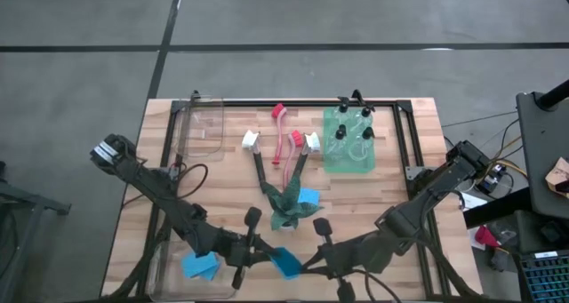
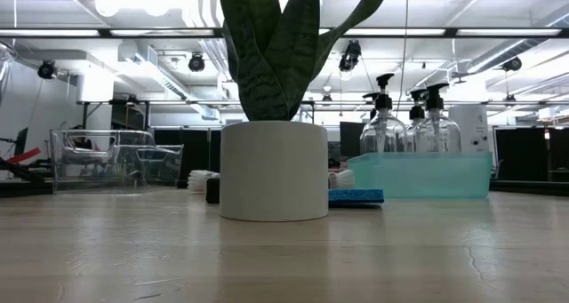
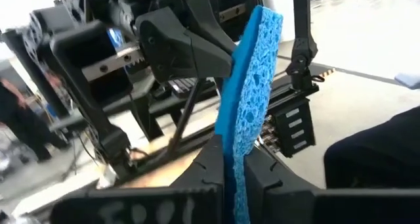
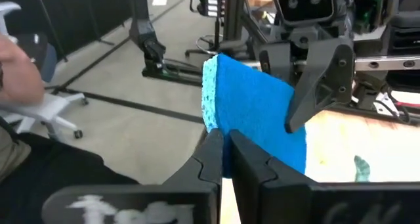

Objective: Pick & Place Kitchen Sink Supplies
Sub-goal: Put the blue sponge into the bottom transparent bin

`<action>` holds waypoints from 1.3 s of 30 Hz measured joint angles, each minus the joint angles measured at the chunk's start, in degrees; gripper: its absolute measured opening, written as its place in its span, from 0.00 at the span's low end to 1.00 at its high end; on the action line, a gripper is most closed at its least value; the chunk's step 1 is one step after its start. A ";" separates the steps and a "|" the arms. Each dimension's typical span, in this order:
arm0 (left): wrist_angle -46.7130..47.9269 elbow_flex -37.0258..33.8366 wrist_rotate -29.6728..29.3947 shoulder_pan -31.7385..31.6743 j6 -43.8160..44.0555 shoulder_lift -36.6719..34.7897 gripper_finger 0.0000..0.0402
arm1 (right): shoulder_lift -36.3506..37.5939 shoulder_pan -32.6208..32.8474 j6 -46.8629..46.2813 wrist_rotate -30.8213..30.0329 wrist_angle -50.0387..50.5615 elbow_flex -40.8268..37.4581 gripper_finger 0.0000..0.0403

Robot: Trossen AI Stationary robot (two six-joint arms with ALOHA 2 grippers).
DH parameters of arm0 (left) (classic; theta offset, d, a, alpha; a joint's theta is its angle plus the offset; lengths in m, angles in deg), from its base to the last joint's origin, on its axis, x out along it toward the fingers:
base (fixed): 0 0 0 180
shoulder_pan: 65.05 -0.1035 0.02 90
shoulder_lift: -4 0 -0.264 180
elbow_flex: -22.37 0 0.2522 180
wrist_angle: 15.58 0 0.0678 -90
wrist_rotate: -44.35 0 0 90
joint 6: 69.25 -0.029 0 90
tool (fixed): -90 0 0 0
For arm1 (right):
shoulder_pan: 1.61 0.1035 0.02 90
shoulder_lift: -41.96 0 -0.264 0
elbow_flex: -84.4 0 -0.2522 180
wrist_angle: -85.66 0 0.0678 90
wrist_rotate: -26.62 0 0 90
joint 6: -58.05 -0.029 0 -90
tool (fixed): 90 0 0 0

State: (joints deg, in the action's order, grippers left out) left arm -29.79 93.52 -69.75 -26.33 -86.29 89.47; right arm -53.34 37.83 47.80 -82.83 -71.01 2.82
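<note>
A flat blue rectangular sponge (image 1: 286, 261) is held at the lower centre of the high view, pinched at once by the left gripper (image 3: 234, 163) and the right gripper (image 4: 223, 156), both clamped on it. A clean handover is judged to need one pincer released before any pull.

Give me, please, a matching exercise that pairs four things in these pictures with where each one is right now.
Things:
1. sponge held edge-on
2. pump bottles
3. plant
4. second blue sponge

Places:
A. mid-table, beside the brush handles
B. pinched by both the left gripper and the right gripper
C. in the teal tray
D. in the clear bin at the near left corner

Pairs: 1-B, 2-C, 3-A, 4-D
</note>
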 joint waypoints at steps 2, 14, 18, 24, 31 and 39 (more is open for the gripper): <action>2.17 0.00 0.16 0.07 3.40 -0.30 0.06 | 0.00 0.34 0.03 -0.35 1.30 -0.35 0.06; 32.08 0.70 7.23 3.88 37.53 -12.18 0.04 | -0.46 0.96 -1.32 -0.03 2.83 -6.08 0.33; 43.69 0.70 11.52 6.27 55.57 -16.35 0.05 | -0.44 1.04 -1.65 -0.03 2.44 -8.34 0.36; 62.05 0.59 14.56 12.71 81.62 -19.01 0.03 | -0.44 0.96 -3.05 -0.13 2.14 -10.10 0.35; 69.43 0.50 14.14 19.34 98.52 -16.71 0.04 | -0.44 1.06 -2.94 -0.11 2.21 -10.35 0.30; 71.13 0.35 18.52 20.26 102.32 -11.16 0.03 | -0.44 1.05 -3.16 -0.10 2.33 -10.89 0.26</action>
State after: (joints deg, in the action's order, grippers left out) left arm 41.34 93.87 -51.22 -6.06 16.02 78.31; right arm -53.78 38.88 44.64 -82.93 -68.67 -8.08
